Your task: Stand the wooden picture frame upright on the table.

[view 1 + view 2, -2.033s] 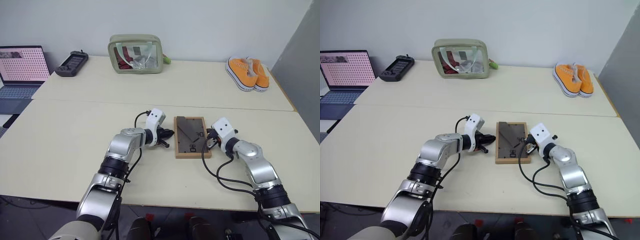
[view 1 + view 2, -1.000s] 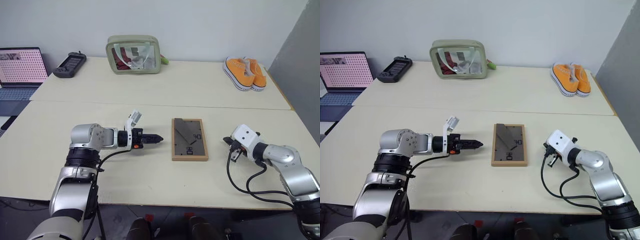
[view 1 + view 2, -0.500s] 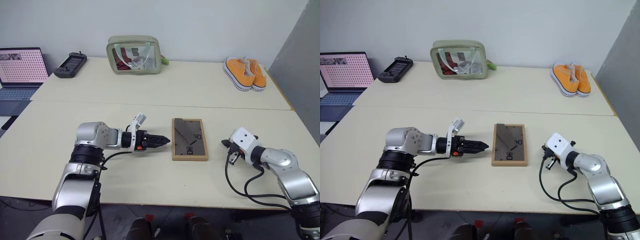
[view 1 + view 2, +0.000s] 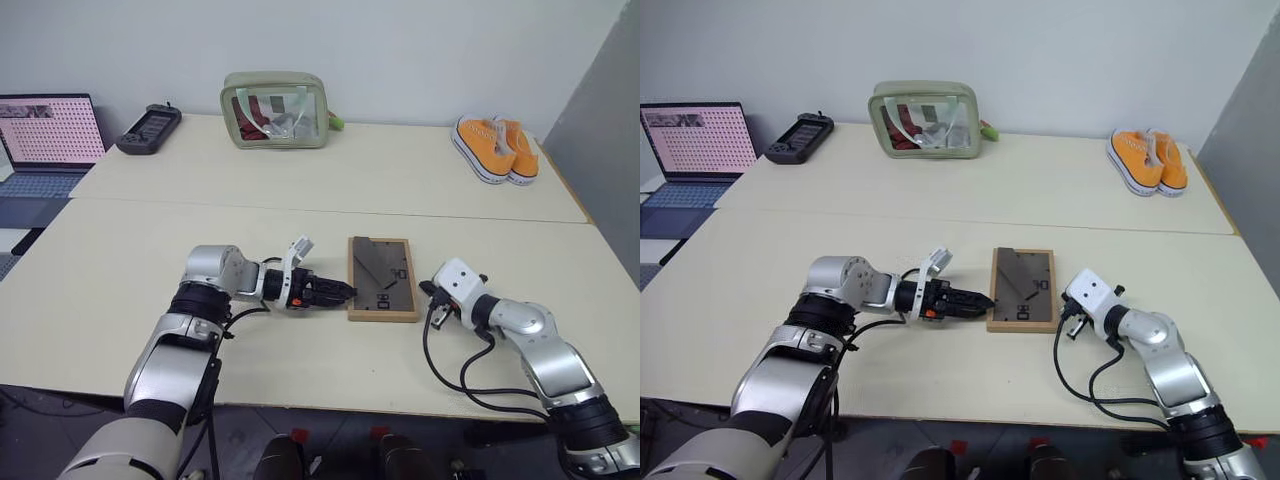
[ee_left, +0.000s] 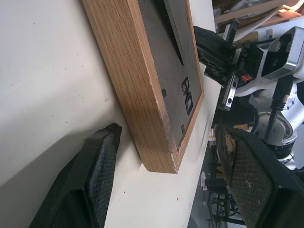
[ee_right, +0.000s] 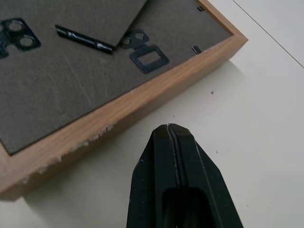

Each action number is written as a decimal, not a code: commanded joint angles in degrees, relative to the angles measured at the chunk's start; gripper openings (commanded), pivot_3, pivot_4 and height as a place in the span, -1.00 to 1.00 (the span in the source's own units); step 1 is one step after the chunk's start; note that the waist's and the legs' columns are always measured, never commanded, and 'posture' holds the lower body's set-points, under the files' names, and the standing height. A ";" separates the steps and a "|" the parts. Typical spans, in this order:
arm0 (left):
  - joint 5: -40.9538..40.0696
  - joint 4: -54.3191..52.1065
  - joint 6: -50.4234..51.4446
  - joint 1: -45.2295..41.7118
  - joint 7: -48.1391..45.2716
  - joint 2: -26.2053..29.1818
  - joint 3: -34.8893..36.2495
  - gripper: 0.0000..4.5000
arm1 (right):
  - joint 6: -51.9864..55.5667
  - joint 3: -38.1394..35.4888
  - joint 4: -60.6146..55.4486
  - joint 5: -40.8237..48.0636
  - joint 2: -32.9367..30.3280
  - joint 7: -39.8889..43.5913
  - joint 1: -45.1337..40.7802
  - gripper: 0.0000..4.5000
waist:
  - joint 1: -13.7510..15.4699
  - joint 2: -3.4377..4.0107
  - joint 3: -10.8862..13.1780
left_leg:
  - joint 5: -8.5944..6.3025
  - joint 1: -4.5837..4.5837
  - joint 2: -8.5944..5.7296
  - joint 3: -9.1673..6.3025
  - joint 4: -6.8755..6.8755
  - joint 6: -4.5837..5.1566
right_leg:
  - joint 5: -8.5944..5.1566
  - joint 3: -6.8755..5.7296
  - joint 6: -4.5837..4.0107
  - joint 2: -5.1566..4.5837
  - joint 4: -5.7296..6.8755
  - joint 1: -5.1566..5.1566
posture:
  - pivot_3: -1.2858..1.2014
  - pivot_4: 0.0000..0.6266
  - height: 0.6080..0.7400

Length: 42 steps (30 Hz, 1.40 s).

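Two grippers are noted on either side of the wooden picture frame (image 4: pixel 382 277), which lies flat, back panel up, on the near half of the table (image 4: pixel 120 270), just short of the seam.

Far left, at about ten o'clock from the frame, a laptop (image 4: pixel 45 135) with a pink screen is seen at the table's edge, and a black handheld controller (image 4: pixel 147 128) lies just beside it on the far half. A pale green pouch (image 4: pixel 274 109) with a clear front stands at about eleven o'clock, near the wall.

The left gripper (image 4: pixel 341 292) is recorded at the frame's nine o'clock side, pointing toward it. In the left wrist view its fingers (image 5: pixel 97 178) are spread wide: one is low beside the frame's wooden edge (image 5: pixel 137 90), apart from it, while the other is raised over the back panel. Nothing is grasped.

The frame's dark grey back is seen with its stand folded flat and black metal fittings near the right edge.

The right gripper (image 4: pixel 434 291) is observed at the frame's three o'clock side, near its lower right corner. In the right wrist view its jaws are pressed together, empty, the tip (image 6: pixel 168 130) just short of the wooden edge (image 6: pixel 142 102).

A pair of orange shoes (image 4: pixel 497 146) is noted at one o'clock, far right.
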 commanded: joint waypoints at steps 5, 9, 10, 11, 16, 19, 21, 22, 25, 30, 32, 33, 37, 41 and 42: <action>2.47 3.58 -1.37 -1.21 0.02 -0.21 -0.88 0.50 | 1.78 2.14 -3.35 -0.40 4.75 -2.50 -1.49 -1.00 | -0.08 0.01 0.00 | 0.00 0.01 0.00 -0.02 0.00 0.00 | 0.00 -0.01 0.00 0.01 0.01 0.00 | 0.03 -0.52 1.00; 2.37 3.98 -1.50 -1.41 0.18 -0.50 -0.51 0.50 | 3.37 2.81 -4.85 -0.14 6.79 -3.08 -1.99 -1.00 | -0.10 0.01 -0.01 | 0.00 0.02 0.00 -0.02 0.00 0.00 | 0.00 -0.01 0.00 0.01 0.04 -0.01 | 0.03 -0.52 1.00; 2.29 3.99 -1.44 -1.42 0.29 -0.57 -0.36 0.50 | 3.74 2.98 -5.12 -0.15 7.30 -3.20 -2.07 -1.00 | -0.10 0.01 -0.01 | 0.00 0.02 0.00 -0.02 0.00 0.00 | 0.00 -0.01 0.00 0.01 0.04 -0.01 | 0.03 -0.52 1.00; 2.27 3.97 -1.44 -1.41 0.37 -0.61 -0.26 0.50 | 4.02 3.24 -5.34 -0.18 7.85 -3.28 -2.12 -1.00 | -0.10 0.01 -0.01 | 0.00 0.02 0.00 -0.03 0.00 0.00 | 0.00 -0.01 0.00 0.01 0.04 -0.01 | 0.03 -0.52 1.00; 2.14 3.59 -1.24 -1.59 0.65 -0.57 0.34 0.50 | 4.20 3.67 -5.00 -0.71 8.67 -3.58 -1.96 -1.00 | -0.07 0.01 -0.01 | 0.00 0.02 0.00 -0.04 -0.01 0.00 | 0.00 -0.02 0.00 0.01 0.04 0.00 | 0.03 -0.52 1.00; 2.05 3.98 -1.27 -1.95 0.84 -0.46 1.10 0.50 | 3.88 3.34 -4.49 -0.76 8.21 -3.45 -1.68 -1.00 | -0.07 0.01 -0.01 | 0.00 0.02 0.00 -0.04 0.00 0.00 | 0.00 -0.02 0.00 0.00 0.03 -0.01 | 0.03 -0.52 1.00; 2.12 4.46 -1.40 -2.14 1.09 -0.48 1.59 0.50 | 3.72 3.07 -4.38 -0.77 7.67 -3.25 -1.33 -1.00 | -0.08 0.01 -0.01 | 0.00 0.02 0.00 -0.04 -0.01 0.00 | 0.00 -0.02 0.00 0.01 0.04 -0.01 | 0.03 -0.52 1.00; 2.15 4.61 -1.41 -2.21 1.16 -0.50 1.73 0.50 | 3.57 2.87 -4.25 -0.83 7.27 -3.15 -1.11 -1.00 | -0.08 0.01 -0.01 | 0.00 0.02 0.00 -0.04 -0.01 0.00 | 0.00 -0.02 0.00 0.01 0.04 -0.02 | 0.03 -0.52 1.00; 2.04 5.15 -1.25 -2.62 1.34 -0.61 2.32 0.50 | 2.27 2.26 -3.05 -1.28 5.40 -2.92 -0.30 -1.00 | -0.09 0.01 0.00 | 0.00 0.02 0.00 -0.04 -0.01 0.00 | 0.00 -0.02 0.00 0.01 0.04 -0.01 | 0.03 -0.52 1.00; 1.79 6.15 -1.30 -3.47 1.12 -0.48 2.91 0.50 | 0.18 0.85 -1.17 -1.07 2.53 -2.56 1.26 -1.00 | -0.18 0.01 0.00 | 0.00 0.02 0.00 -0.03 -0.01 0.00 | 0.00 -0.02 0.01 0.01 0.03 -0.02 | 0.03 -0.52 1.00; 2.01 6.40 -1.46 -3.58 1.01 -0.47 2.85 0.50 | -0.18 0.44 -0.99 -0.81 2.06 -2.51 1.53 -1.00 | -0.20 0.00 0.00 | 0.00 0.02 0.00 -0.03 -0.01 0.00 | 0.00 -0.02 0.01 0.01 0.03 -0.02 | 0.03 -0.52 1.00; 2.08 6.53 -1.48 -3.67 0.92 -0.50 2.83 0.50 | -0.24 0.34 -1.00 -0.76 2.01 -2.52 1.58 -1.00 | -0.20 0.01 0.00 | 0.00 0.02 0.00 -0.03 -0.01 0.00 | 0.00 -0.02 0.01 0.01 0.03 -0.02 | 0.03 -0.52 1.00; 2.16 6.66 -1.38 -3.95 0.36 -0.61 2.58 0.50 | -0.17 0.44 -1.16 -0.81 2.14 -2.60 1.62 -1.00 | -0.26 0.01 0.00 | 0.00 0.02 0.00 -0.03 -0.01 0.00 | 0.00 -0.02 0.00 0.01 0.04 -0.02 | 0.03 -0.52 1.00; 1.78 7.06 -1.38 -4.39 0.05 -0.85 3.39 0.21 | -0.07 0.64 -1.23 -0.83 2.41 -2.66 1.48 -1.00 | -0.30 0.00 0.00 | 0.00 0.02 0.00 -0.03 -0.01 0.00 | 0.00 -0.02 0.00 0.01 0.03 -0.02 | 0.03 -0.52 1.00; 1.69 7.14 -1.33 -4.52 -0.04 -0.85 3.55 0.09 | -0.09 0.65 -1.24 -0.83 2.43 -2.65 1.48 -1.00 | -0.32 0.00 0.00 | 0.00 0.02 0.00 -0.03 -0.02 0.00 | 0.00 -0.02 0.00 0.01 0.04 -0.02 | 0.03 -0.52 1.00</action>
